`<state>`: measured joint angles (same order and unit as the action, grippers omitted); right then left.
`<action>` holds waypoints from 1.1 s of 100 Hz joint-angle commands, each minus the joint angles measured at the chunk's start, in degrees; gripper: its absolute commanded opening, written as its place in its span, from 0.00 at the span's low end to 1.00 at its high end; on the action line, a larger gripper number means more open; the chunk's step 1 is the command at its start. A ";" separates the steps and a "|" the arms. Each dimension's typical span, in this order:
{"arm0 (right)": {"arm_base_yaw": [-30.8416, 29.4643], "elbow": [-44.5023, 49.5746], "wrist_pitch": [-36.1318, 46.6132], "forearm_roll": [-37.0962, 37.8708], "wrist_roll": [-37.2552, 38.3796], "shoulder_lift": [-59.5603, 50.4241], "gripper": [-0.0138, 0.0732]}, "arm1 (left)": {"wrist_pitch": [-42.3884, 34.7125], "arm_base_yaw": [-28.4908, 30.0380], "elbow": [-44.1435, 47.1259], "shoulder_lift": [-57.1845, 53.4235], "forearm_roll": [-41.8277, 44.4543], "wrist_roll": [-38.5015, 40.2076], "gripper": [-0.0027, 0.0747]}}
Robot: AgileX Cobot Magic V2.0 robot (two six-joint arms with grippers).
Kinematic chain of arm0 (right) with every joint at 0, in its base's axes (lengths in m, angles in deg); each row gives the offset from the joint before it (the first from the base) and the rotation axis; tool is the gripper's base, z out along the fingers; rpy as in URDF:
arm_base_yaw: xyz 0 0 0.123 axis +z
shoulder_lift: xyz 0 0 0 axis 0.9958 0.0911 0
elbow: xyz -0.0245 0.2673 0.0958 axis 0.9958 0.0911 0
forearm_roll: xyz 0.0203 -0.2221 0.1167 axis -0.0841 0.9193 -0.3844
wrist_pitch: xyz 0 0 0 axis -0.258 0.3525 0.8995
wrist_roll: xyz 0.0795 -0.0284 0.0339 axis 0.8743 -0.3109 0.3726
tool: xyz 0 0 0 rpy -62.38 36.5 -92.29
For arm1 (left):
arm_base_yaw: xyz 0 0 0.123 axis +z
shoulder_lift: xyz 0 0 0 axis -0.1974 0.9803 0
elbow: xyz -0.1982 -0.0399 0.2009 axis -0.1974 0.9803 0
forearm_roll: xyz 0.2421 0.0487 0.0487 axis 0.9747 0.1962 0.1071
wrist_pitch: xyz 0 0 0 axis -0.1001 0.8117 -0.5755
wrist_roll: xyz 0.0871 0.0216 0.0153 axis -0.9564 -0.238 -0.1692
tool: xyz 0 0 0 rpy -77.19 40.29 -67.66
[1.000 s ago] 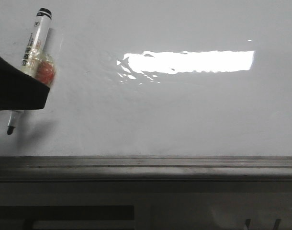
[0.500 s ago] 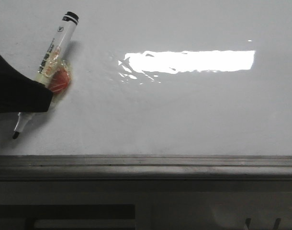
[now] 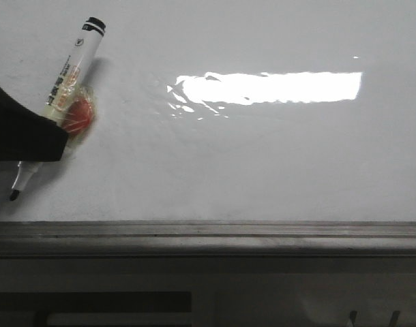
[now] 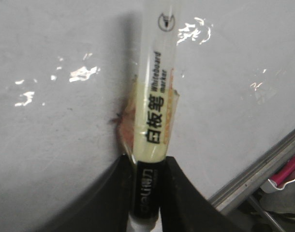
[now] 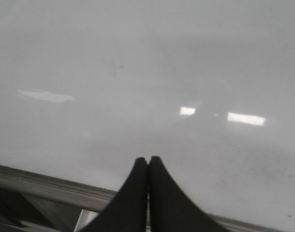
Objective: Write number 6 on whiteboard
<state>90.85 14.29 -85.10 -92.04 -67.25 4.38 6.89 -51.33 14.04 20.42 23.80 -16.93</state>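
Observation:
The whiteboard [image 3: 262, 157] is glossy white with a bright glare bar; its grey frame strip [image 3: 208, 231] runs along the near edge. No drawn number 6 shows on it. My left gripper [image 3: 37, 146] at the far left is shut on a white marker [image 3: 71, 68] with a black end cap and an orange taped lump. The marker's black tip [image 3: 14, 195] points down at the board near the frame. In the left wrist view the fingers [image 4: 179, 193] clamp the marker's black band [image 4: 146, 191]. My right gripper [image 5: 148, 160] is shut and empty over the board [image 5: 147, 72].
Below the frame strip lies a dark grey ledge with slots [image 3: 112, 303]. A red-pink object [image 4: 287, 171] sits past the board's frame [image 4: 263, 162] in the left wrist view. The frame edge [image 5: 46, 186] also shows in the right wrist view.
My left gripper with the marker swung right and tilted, then shifted back slightly left. The tip moved a little along the board's near-left part. No line appeared.

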 commanded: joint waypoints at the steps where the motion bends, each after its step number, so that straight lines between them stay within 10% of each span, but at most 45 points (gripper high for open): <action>1: 1.59 -2.80 3.15 0.02 -1.70 1.57 0.09 | -2.01 -1.19 -1.21 -1.74 0.41 0.09 0.01; 42: 18.61 -10.70 3.39 -0.98 -6.50 8.98 0.10 | -2.48 -10.96 -4.03 -1.88 16.25 -0.01 0.01; 73: 34.55 -20.34 2.97 -3.25 -6.50 23.87 0.56 | -2.98 -11.05 -4.03 -1.88 23.68 -0.01 0.01; 110: 44.25 -29.65 11.55 -3.34 -6.50 40.84 0.57 | -6.26 -11.05 -4.03 -1.88 27.30 -0.01 0.01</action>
<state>134.22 -11.62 -79.25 -94.78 -73.00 42.99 5.87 -61.97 11.95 19.37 50.92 -17.01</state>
